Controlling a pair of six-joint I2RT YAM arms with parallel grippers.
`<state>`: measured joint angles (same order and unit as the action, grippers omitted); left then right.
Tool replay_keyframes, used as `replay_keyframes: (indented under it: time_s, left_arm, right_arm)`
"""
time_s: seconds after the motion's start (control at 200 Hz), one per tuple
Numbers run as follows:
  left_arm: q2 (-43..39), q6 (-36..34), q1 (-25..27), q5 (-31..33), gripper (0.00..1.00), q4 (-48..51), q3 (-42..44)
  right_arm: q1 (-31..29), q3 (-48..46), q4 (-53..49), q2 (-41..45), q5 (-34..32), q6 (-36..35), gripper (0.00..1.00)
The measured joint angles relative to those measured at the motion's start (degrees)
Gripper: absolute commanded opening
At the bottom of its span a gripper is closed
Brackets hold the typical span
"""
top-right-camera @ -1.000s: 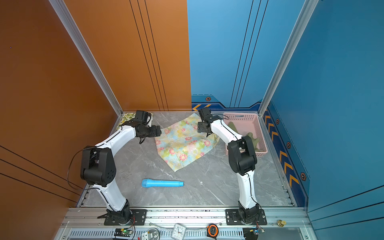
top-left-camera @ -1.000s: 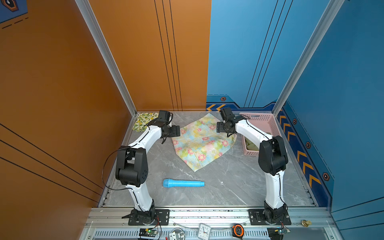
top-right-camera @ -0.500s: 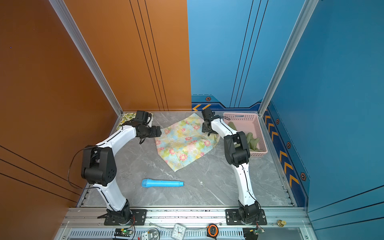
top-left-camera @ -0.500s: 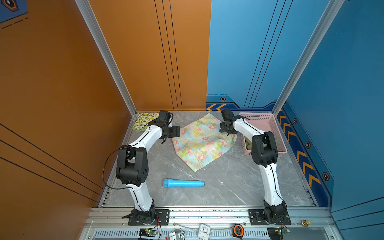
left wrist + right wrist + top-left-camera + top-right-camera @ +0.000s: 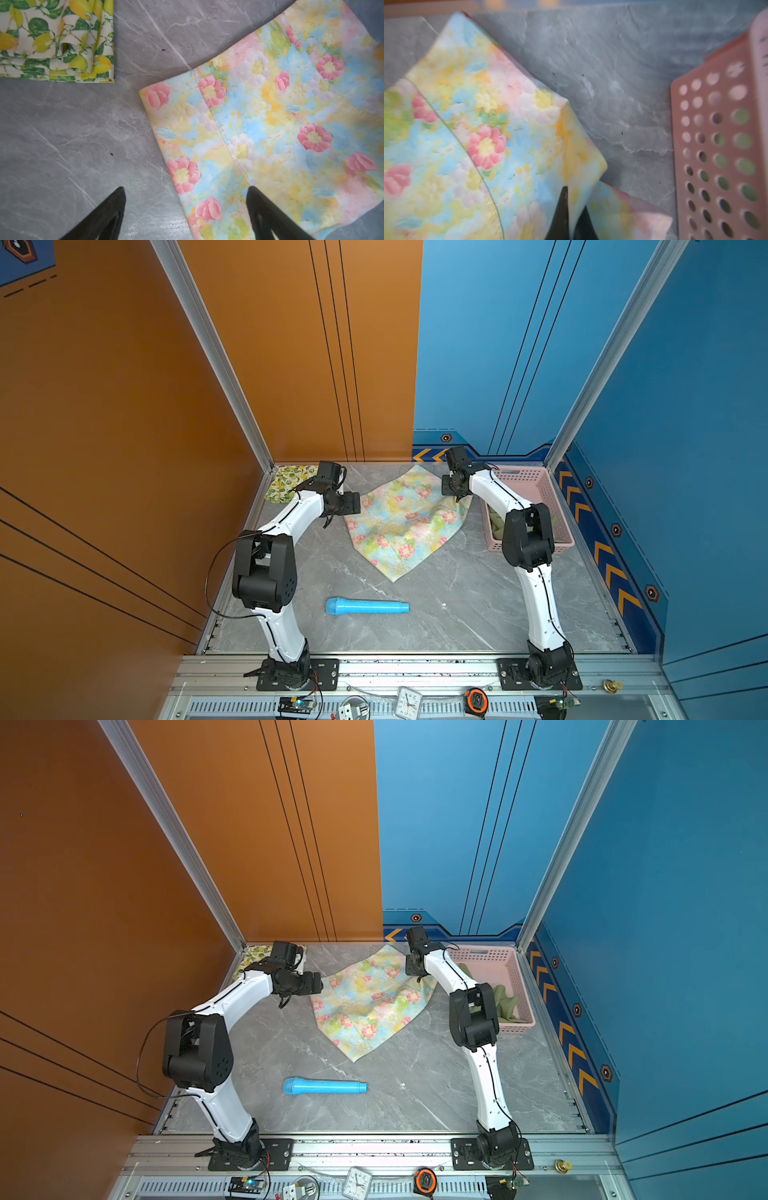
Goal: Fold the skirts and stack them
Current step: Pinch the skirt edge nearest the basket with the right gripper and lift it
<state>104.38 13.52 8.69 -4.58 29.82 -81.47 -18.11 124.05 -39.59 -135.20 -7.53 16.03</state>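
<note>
The pastel blue-yellow skirt (image 5: 405, 526) (image 5: 368, 1006) with pink flowers lies spread on the grey table at the back middle. My right gripper (image 5: 574, 199) (image 5: 457, 498) is shut on a pinched fold at its right edge (image 5: 579, 158), next to the basket. My left gripper (image 5: 186, 188) (image 5: 353, 504) hovers open over the skirt's left edge (image 5: 164, 149), one finger above the cloth and one above bare table. The lemon-print skirt (image 5: 286, 487) (image 5: 56, 39) lies folded in the back left corner. The olive green skirt (image 5: 505, 1002) is inside the basket.
A pink lattice basket (image 5: 536, 485) (image 5: 716, 145) stands at the back right against the blue wall. A light blue cylinder (image 5: 365, 607) (image 5: 324, 1087) lies near the table's front. Orange and blue walls close in the back and sides.
My right gripper has shut on the pastel skirt's right edge, bunching the cloth there, and its elbow swung in toward the middle. The left arm has not moved.
</note>
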Motion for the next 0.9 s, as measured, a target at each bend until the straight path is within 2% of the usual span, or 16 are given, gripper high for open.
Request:
replay_keyframes:
  time_s: [0.205, 0.275, 0.345, 0.476, 0.616, 0.636, 0.641, 0.666, 0.671, 0.706, 0.721, 0.726, 0.761, 0.796, 0.831, 0.901]
  left_arm:
    - [-0.1, 0.0, 0.0, -0.1, 0.92, 0.0, 0.0]
    - [-0.4, 0.2, 0.0, -0.1, 0.92, 0.0, 0.0]
    - [-0.8, 0.5, -0.2, -0.1, 0.92, 0.0, 0.0]
    - [-1.9, 1.6, -1.2, -0.2, 0.92, 0.0, 0.0]
    - [-3.1, 2.9, -4.0, -0.1, 0.92, 0.0, 0.0]
    - [-3.3, 3.0, -4.5, -0.1, 0.92, 0.0, 0.0]
    - [-3.3, 3.1, -4.6, -0.1, 0.92, 0.0, 0.0]
    - [-3.5, 3.1, -5.3, 0.1, 0.92, 0.0, 0.0]
    - [-3.6, 3.2, -5.4, 0.1, 0.92, 0.0, 0.0]
    - [-4.0, 3.5, -6.3, 0.3, 0.92, 0.0, 0.0]
    - [-4.0, 3.6, -6.6, 0.4, 0.92, 0.0, 0.0]
    - [-4.1, 3.6, -6.9, 0.4, 0.92, 0.0, 0.0]
    - [-4.5, 4.0, -7.8, 0.7, 0.92, 0.0, 0.0]
    - [-4.9, 4.4, -8.7, 0.9, 0.92, 0.0, 0.0]
    - [-5.2, 4.8, -9.6, 1.0, 0.92, 0.0, 0.0]
    - [-5.6, 5.7, -11.3, 1.1, 0.92, 0.0, 0.0]
  right_arm:
    - [-1.4, 15.6, -1.1, 3.5, -1.7, -8.3, 0.00]
    - [-3.2, 21.9, -0.7, 5.6, -3.5, -12.7, 0.00]
    - [-6.1, 24.4, 0.3, 8.7, -5.2, -17.2, 0.00]
    - [-13.8, 23.8, 2.0, 14.3, -7.4, -24.0, 0.00]
    - [-24.7, 14.4, 4.9, 18.3, -9.8, -28.1, 0.00]
    - [-26.0, 12.6, 5.1, 18.4, -10.2, -28.3, 0.06]
    - [-26.3, 12.1, 5.4, 18.4, -10.3, -28.3, 0.11]
    - [-28.0, 9.2, 5.9, 18.5, -10.6, -28.3, 0.22]
    - [-28.3, 8.8, 5.9, 18.5, -10.6, -28.2, 0.22]
    - [-30.4, 4.6, 6.6, 18.5, -10.6, -27.9, 0.48]
    - [-30.9, 3.2, 6.8, 18.5, -10.6, -28.1, 0.54]
    - [-31.5, 1.9, 7.0, 18.5, -10.6, -28.2, 0.61]
    - [-32.9, -1.7, 7.0, 18.3, -10.6, -28.0, 0.77]
    - [-34.4, -5.1, 6.7, 17.6, -10.5, -28.0, 0.87]
    - [-35.4, -7.3, 6.5, 17.0, -10.3, -27.8, 0.92]
    - [-36.3, -10.1, 5.9, 16.2, -9.2, -26.9, 0.95]
